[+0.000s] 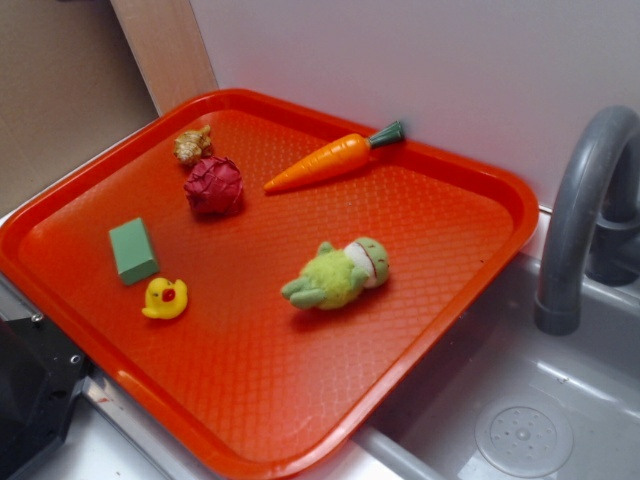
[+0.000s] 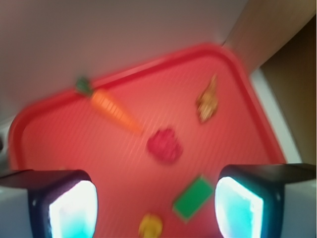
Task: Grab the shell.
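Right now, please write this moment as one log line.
task: grab shell | fingers: open, empty, above tray | shell: far corner, by red ball, untouched

Place: you face a toy kitchen.
Evidence: grey sink (image 1: 520, 400) with faucet (image 1: 585, 215), just right of red tray (image 1: 300, 300).

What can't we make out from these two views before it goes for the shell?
- Shell: small in the exterior view, motion-blurred in the wrist view; its tip direction is unclear.
- Gripper: only the two finger pads show in the wrist view, cut by the bottom edge; the exterior view does not show it.
- Plush frog: outside the wrist view.
- Tray: near corner cropped in the exterior view.
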Tool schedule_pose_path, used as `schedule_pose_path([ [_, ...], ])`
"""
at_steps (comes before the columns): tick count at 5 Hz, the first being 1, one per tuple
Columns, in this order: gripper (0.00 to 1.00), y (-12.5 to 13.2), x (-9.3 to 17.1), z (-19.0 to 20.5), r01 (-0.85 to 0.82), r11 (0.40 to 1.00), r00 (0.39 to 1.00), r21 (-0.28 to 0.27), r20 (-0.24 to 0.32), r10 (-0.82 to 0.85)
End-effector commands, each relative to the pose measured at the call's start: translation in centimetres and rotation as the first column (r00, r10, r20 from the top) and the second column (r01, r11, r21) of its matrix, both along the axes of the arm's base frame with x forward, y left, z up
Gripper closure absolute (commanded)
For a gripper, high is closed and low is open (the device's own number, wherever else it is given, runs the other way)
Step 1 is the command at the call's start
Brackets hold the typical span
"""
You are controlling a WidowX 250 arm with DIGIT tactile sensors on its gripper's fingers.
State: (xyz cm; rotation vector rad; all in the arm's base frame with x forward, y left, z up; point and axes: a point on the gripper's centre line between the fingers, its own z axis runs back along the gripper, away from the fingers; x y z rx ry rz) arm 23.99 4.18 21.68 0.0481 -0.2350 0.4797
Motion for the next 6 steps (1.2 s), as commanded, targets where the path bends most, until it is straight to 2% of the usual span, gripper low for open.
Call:
schedule_pose_path([
  [1, 0.0, 6.8, 2.9, -1.7, -0.186, 0.973, 0.975, 0.137, 0.145, 0.166],
  [2, 0.0, 7.8, 3.1, -4.3, -0.212, 0.96, 0.972, 0.183, 0.137, 0.189],
  [3, 0.0, 8.2, 2.8, -6.9, -0.213, 0.958, 0.976, 0.189, 0.079, 0.202],
  [6, 0.0, 8.0, 4.6, -13.5, -0.275, 0.935, 0.961, 0.225, 0.101, 0.258],
])
